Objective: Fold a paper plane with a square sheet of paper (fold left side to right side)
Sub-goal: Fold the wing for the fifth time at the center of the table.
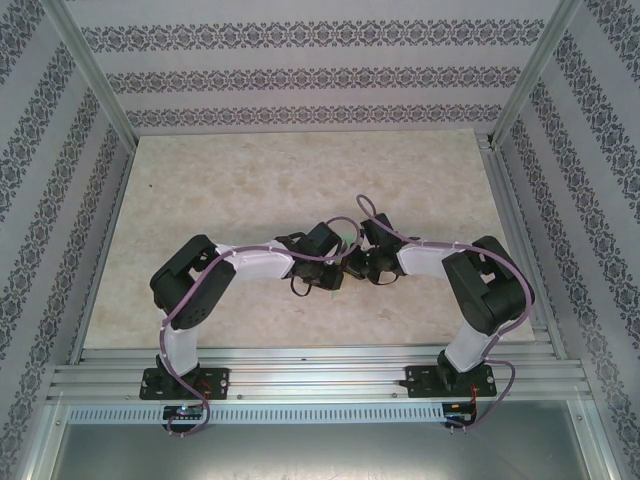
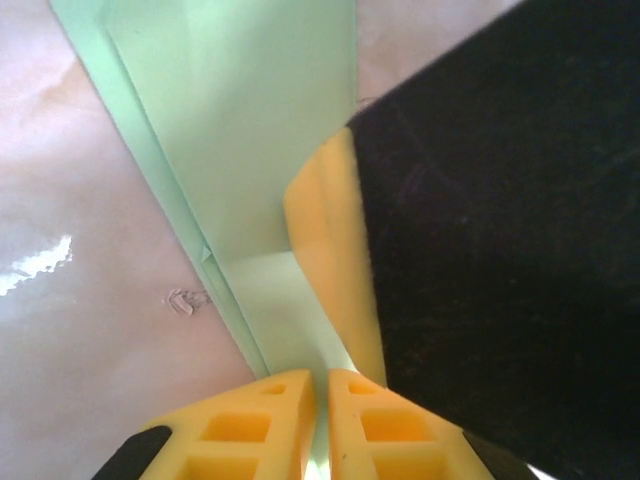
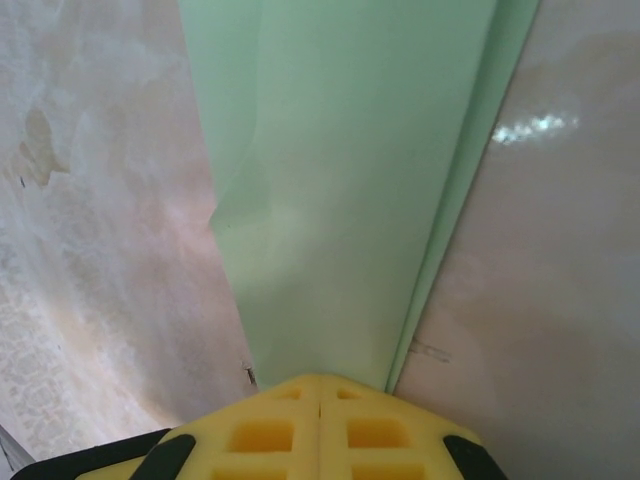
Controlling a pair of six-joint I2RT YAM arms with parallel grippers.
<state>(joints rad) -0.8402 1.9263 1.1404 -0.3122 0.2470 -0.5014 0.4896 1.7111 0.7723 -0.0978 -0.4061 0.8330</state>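
Observation:
The light green paper plane [image 2: 240,120] lies on the table as a long narrow folded strip with layered edges. My left gripper [image 2: 321,385] is shut on its near end, and a sliver of green shows in the slit between the yellow fingers. A finger [image 2: 330,250] of the right gripper rests on the paper just ahead. In the right wrist view the paper plane [image 3: 340,180] runs away from my right gripper [image 3: 320,382], whose jaws are shut tight with their tips over the paper's end. From above, both grippers [image 1: 330,258] [image 1: 365,262] meet mid-table and a green corner of the paper plane [image 1: 347,240] peeks out.
The marbled beige table [image 1: 250,180] is ringed by aluminium rails [image 1: 320,365] and patterned walls. Purple cables loop over both arms. Open tabletop lies behind and to both sides of the grippers.

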